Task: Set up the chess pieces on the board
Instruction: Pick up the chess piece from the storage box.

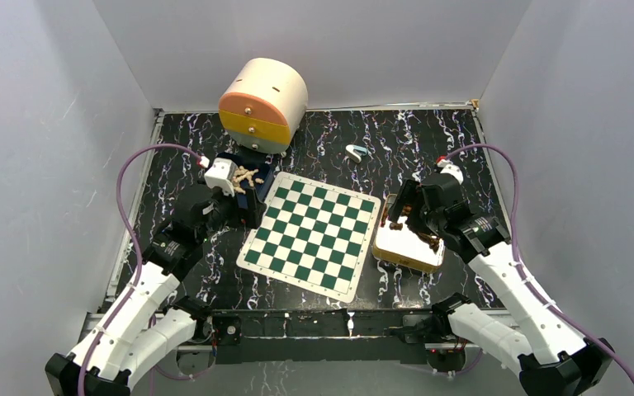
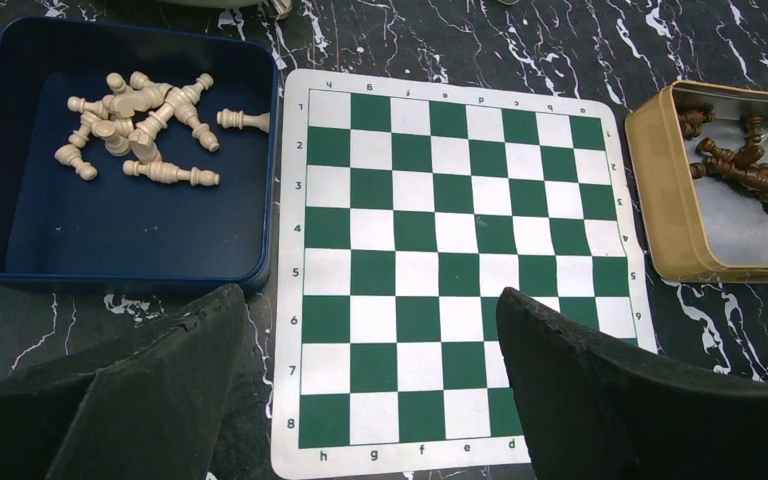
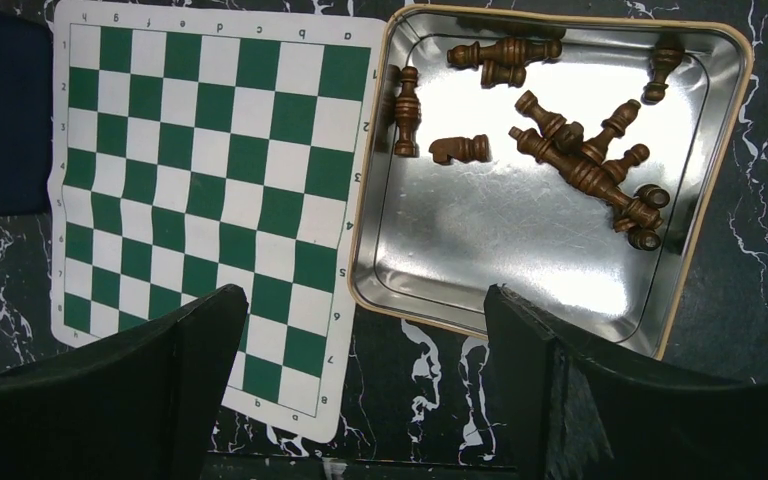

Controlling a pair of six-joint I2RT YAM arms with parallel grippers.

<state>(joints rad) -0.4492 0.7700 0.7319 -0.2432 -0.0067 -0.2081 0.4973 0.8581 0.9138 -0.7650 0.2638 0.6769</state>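
We see the board [image 1: 311, 235] lying flat in the middle of the table [image 1: 429, 140]. The pale pieces [image 2: 135, 105] are heaped on their sides in a blue tray [image 2: 110, 230] just beside its left edge, and the dark pieces [image 3: 580, 168] are tumbled in a tin [image 3: 480, 250] just beside its right edge. The left gripper [image 2: 368, 310] hangs by the board's left edge and the right gripper [image 3: 360, 310] by the tin's inner rim, both with fingers spread wide and gripping nothing.
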